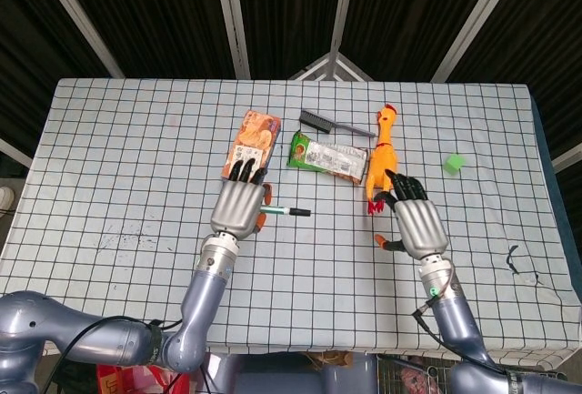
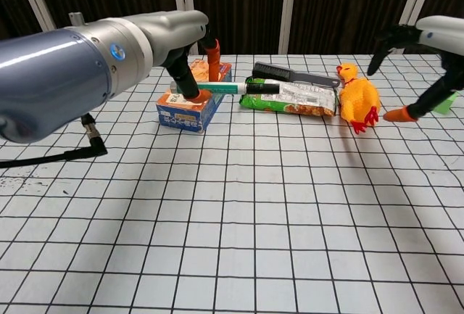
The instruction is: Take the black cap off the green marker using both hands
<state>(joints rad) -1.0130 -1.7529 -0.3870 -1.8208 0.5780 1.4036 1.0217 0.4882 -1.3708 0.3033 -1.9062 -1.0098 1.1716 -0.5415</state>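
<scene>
My left hand [image 1: 238, 207] [image 2: 190, 64] holds the green marker [image 1: 284, 210] [image 2: 225, 88] lifted above the table, roughly level. Its black cap [image 1: 300, 213] [image 2: 264, 88] points to the right and is still on. My right hand [image 1: 414, 221] [image 2: 424, 60] is raised to the right of the marker, fingers spread and empty, with a clear gap between it and the cap.
On the checkered table [image 1: 127, 157] lie a snack box [image 1: 252, 144] [image 2: 190, 102], a green snack packet [image 1: 329, 156] [image 2: 293, 96], a black comb [image 1: 333, 124] [image 2: 290, 75], a rubber chicken [image 1: 383, 162] [image 2: 359, 98] and a small green cube [image 1: 454, 163].
</scene>
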